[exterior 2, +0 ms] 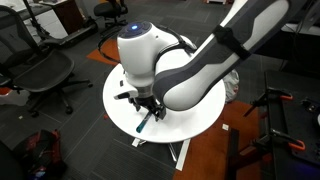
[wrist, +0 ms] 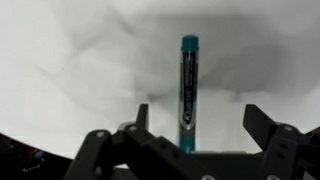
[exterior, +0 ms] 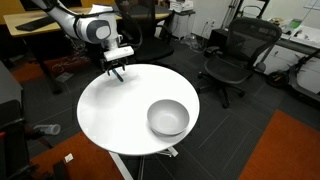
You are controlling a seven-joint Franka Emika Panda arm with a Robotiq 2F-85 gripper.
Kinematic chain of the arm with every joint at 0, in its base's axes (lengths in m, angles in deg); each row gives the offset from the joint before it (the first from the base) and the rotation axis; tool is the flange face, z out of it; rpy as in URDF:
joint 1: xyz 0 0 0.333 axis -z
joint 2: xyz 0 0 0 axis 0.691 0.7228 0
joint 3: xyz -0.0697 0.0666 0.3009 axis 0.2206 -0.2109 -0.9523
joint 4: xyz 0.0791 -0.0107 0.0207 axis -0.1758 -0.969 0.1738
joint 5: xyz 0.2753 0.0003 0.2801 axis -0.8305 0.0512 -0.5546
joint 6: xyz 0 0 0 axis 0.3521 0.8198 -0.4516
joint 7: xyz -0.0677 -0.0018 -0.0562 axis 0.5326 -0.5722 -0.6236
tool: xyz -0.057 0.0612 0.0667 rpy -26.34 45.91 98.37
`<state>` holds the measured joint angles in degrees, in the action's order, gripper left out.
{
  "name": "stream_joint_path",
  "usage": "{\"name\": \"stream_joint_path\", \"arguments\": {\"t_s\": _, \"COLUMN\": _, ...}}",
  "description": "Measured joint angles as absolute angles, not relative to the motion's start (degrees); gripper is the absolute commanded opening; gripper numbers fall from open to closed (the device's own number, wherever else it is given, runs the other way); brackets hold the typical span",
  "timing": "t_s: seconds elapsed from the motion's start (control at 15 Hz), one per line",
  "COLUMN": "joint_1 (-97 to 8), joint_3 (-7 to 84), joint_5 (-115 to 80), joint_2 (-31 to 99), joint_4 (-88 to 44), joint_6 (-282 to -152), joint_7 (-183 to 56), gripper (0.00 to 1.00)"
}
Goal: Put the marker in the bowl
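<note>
Between the wide-open, empty jaws of the gripper (wrist: 196,112), the teal marker (wrist: 189,80) lay lengthwise, pointing away from the wrist.

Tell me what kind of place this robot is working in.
Probably an office or lab workspace: mesh swivel chairs stand near the round white table, and a wooden desk sits behind it.

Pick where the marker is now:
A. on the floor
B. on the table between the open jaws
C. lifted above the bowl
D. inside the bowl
B: in the wrist view the marker lies on the table between the spread jaws of the gripper, and in the first exterior view the bowl sits apart.
</note>
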<state>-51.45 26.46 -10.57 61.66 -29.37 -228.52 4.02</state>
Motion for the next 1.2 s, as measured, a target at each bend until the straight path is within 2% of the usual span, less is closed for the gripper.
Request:
{"name": "stream_joint_path", "arguments": {"t_s": 0.47, "joint_1": -51.5, "joint_3": 26.4, "joint_5": -10.6, "joint_2": 62.7, "joint_4": -28.3, "joint_6": -228.5, "joint_7": 4.0, "gripper": 0.12}}
{"name": "stream_joint_path", "arguments": {"t_s": 0.6, "joint_1": -51.5, "joint_3": 26.4, "joint_5": -10.6, "joint_2": 62.8, "joint_4": -28.2, "joint_6": -228.5, "joint_7": 4.0, "gripper": 0.01}}
{"name": "stream_joint_path", "arguments": {"t_s": 0.73, "joint_1": -51.5, "joint_3": 26.4, "joint_5": -10.6, "joint_2": 62.8, "joint_4": -28.1, "joint_6": -228.5, "joint_7": 4.0, "gripper": 0.04}}
{"name": "stream_joint_path", "arguments": {"t_s": 1.2, "joint_1": -50.8, "joint_3": 26.4, "joint_5": -10.5, "joint_2": 62.1, "joint_4": -28.2, "joint_6": -227.2, "joint_7": 3.3, "gripper": 0.04}}
